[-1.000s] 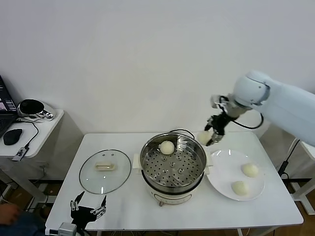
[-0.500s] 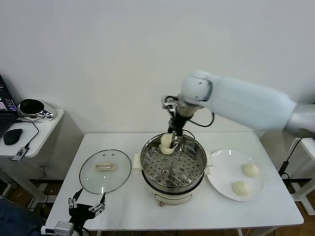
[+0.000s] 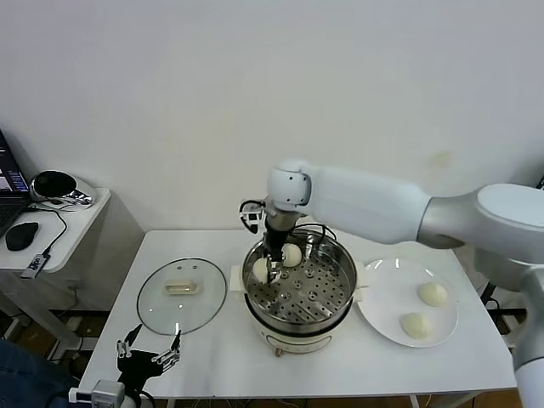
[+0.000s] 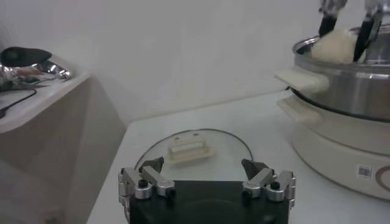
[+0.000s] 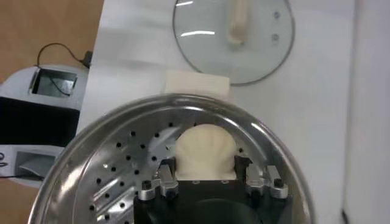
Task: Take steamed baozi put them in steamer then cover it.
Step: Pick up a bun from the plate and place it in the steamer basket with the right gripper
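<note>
Moved: your right tool (image 3: 272,270) carried a baozi (image 5: 205,150) from plate (image 3: 387,316) side into steamer (image 3: 339,308).
Right tool: clenched on it.
Left tool (image 4: 206,181): released, idle by the cover (image 3: 153,304).
Next: you release, then fetch another.

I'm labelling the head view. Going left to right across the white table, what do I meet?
Lid → steamer, where the right hand holds a bun → plate with two buns.
</note>
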